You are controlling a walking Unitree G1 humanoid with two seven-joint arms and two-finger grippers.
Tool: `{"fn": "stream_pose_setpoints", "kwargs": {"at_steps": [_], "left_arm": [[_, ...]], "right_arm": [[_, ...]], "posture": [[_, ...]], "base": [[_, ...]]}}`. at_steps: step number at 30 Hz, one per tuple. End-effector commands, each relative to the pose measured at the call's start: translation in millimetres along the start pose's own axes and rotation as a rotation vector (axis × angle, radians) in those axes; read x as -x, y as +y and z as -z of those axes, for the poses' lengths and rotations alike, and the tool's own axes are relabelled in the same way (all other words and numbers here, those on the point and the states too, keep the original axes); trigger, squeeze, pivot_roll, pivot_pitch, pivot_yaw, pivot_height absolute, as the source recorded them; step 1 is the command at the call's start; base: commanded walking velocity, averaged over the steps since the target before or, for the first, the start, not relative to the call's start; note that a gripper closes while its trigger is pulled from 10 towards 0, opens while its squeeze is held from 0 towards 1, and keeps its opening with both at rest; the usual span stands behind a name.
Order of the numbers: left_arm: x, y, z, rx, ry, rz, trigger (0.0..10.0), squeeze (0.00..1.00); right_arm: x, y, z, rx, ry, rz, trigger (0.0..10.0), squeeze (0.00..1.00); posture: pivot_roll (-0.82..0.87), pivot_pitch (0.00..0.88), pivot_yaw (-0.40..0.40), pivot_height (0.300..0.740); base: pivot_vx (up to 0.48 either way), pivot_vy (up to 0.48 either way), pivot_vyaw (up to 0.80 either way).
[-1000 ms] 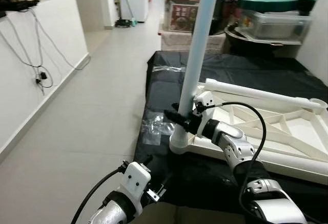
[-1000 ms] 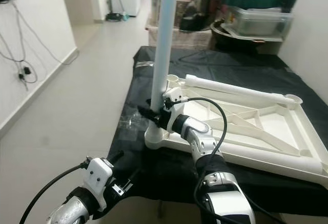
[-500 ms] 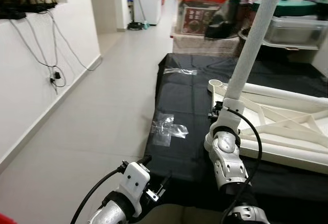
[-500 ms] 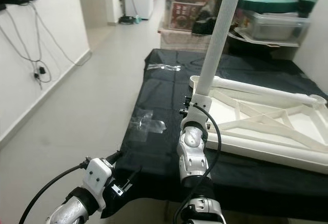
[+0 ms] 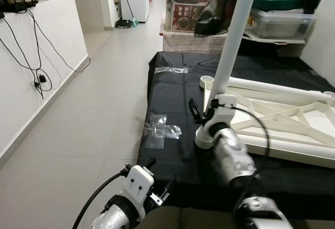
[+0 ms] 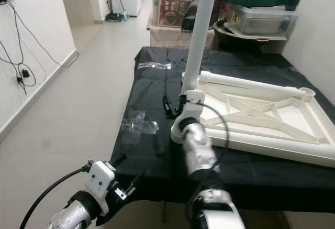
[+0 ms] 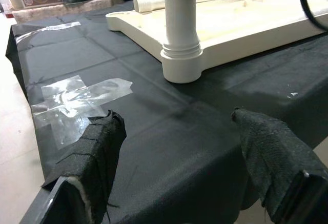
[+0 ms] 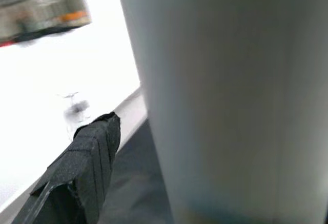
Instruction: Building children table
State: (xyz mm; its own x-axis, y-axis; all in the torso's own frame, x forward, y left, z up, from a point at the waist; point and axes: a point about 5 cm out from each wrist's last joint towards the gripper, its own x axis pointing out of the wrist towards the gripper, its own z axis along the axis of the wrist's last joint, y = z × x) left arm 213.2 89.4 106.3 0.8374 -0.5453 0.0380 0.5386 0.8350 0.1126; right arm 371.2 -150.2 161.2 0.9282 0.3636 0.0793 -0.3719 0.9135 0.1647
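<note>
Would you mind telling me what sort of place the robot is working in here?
Most likely a home hallway or storage corner: a tiled floor, stacked storage bins and lidded pots against the back, and a black-covered table serving as a workbench.

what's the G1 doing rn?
Assembling a white kids' table. The table frame lies upside down on a black cloth. The right gripper is open beside an upright white leg seated in the near corner socket. The left gripper hovers open at the cloth's near edge.
</note>
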Motion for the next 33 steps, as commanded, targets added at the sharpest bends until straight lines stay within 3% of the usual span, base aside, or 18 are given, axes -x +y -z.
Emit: {"fn": "stream_pose_setpoints", "kwargs": {"at_steps": [1,2,3,4,6,13,14,15,23,24,25,26,28,29,30,32,33], "left_arm": [[-0.8,-0.5,1.3,0.001,0.011,0.006,10.0,0.00],[-0.8,-0.5,1.3,0.001,0.011,0.006,10.0,0.00],[-1.0,-0.3,1.5,0.001,0.010,0.006,10.0,0.00],[-1.0,-0.3,1.5,0.001,0.010,0.006,10.0,0.00],[-1.4,0.1,1.5,-0.002,0.010,0.004,10.0,0.00],[-1.6,0.5,1.7,-0.003,0.010,0.003,10.0,0.00],[-1.7,0.6,1.7,-0.002,0.011,0.003,10.0,0.00],[-1.7,0.8,1.8,-0.002,0.011,0.004,10.0,0.00],[-1.6,1.1,1.5,-0.002,0.011,0.003,10.0,0.00],[-1.2,1.1,1.4,-0.002,0.011,0.002,10.0,0.00],[-1.1,0.9,1.3,-0.002,0.012,0.003,10.0,0.00],[-1.1,0.9,1.3,-0.002,0.012,0.003,10.0,0.00],[-0.5,0.8,1.1,0.000,0.012,0.003,10.0,0.00],[-0.5,0.8,1.1,0.000,0.012,0.003,10.0,0.00],[-0.3,0.9,1.0,0.000,0.013,0.004,10.0,0.00],[-0.3,0.9,1.2,0.001,0.014,0.007,10.0,0.00],[-0.3,0.9,1.2,0.001,0.014,0.007,10.0,0.00]], "right_arm": [[0.4,10.6,5.3,-0.013,0.089,-0.258,10.0,0.00],[0.4,10.6,5.3,-0.013,0.089,-0.258,10.0,0.00],[3.9,9.7,5.0,0.010,0.131,-0.381,10.0,0.00],[3.9,9.7,5.0,0.010,0.131,-0.381,10.0,0.00],[12.0,15.9,5.6,0.049,0.213,-0.636,10.0,0.00],[13.0,26.5,5.9,0.060,0.253,-0.801,10.0,0.00],[11.5,30.5,4.0,0.052,0.250,-0.841,6.0,0.00],[9.4,33.9,2.7,0.042,0.249,-0.860,0.0,0.00],[3.5,37.8,2.0,0.069,0.220,-0.822,0.0,0.00],[0.8,35.7,3.6,0.075,0.208,-0.751,0.0,0.00],[-3.8,30.5,6.7,0.088,0.188,-0.591,0.0,0.00],[-3.8,30.5,6.7,0.088,0.188,-0.591,0.0,0.00],[-8.9,15.5,11.3,0.134,0.150,-0.215,0.0,0.00],[-8.9,15.5,11.3,0.134,0.150,-0.215,0.0,0.00],[-8.7,4.1,12.2,0.131,0.143,-0.008,0.0,0.00],[8.7,-23.6,11.8,0.177,0.121,0.499,0.0,0.00],[8.7,-23.6,11.8,0.177,0.121,0.499,0.0,0.00]], "posture": [[0.10,0.000,-0.052,0.740],[0.10,0.000,-0.052,0.740],[0.10,0.000,-0.055,0.740],[0.10,0.000,-0.055,0.740],[0.11,0.000,-0.058,0.740],[0.11,0.000,-0.056,0.740],[0.11,0.000,-0.057,0.740],[0.11,0.000,-0.055,0.740],[0.11,0.000,-0.056,0.740],[0.11,0.000,-0.054,0.740],[0.10,0.000,-0.056,0.740],[0.10,0.000,-0.056,0.740],[0.10,0.000,-0.054,0.740],[0.10,0.000,-0.054,0.740],[0.10,0.000,-0.052,0.740],[0.09,0.000,-0.048,0.740],[0.09,0.000,-0.048,0.740]], "base": [[0.000,0.000,0.00],[0.000,0.000,0.00],[0.000,0.000,0.00],[0.000,0.000,0.00],[0.000,0.000,0.00],[0.000,0.000,0.00],[0.000,0.000,0.00],[0.000,0.000,0.00],[0.000,0.000,0.00],[0.000,0.000,0.00],[0.000,0.000,0.00],[0.000,0.000,0.00],[0.000,0.000,0.00],[0.000,0.000,0.00],[0.000,0.000,0.00],[0.000,0.000,0.00],[0.000,0.000,0.00]]}}
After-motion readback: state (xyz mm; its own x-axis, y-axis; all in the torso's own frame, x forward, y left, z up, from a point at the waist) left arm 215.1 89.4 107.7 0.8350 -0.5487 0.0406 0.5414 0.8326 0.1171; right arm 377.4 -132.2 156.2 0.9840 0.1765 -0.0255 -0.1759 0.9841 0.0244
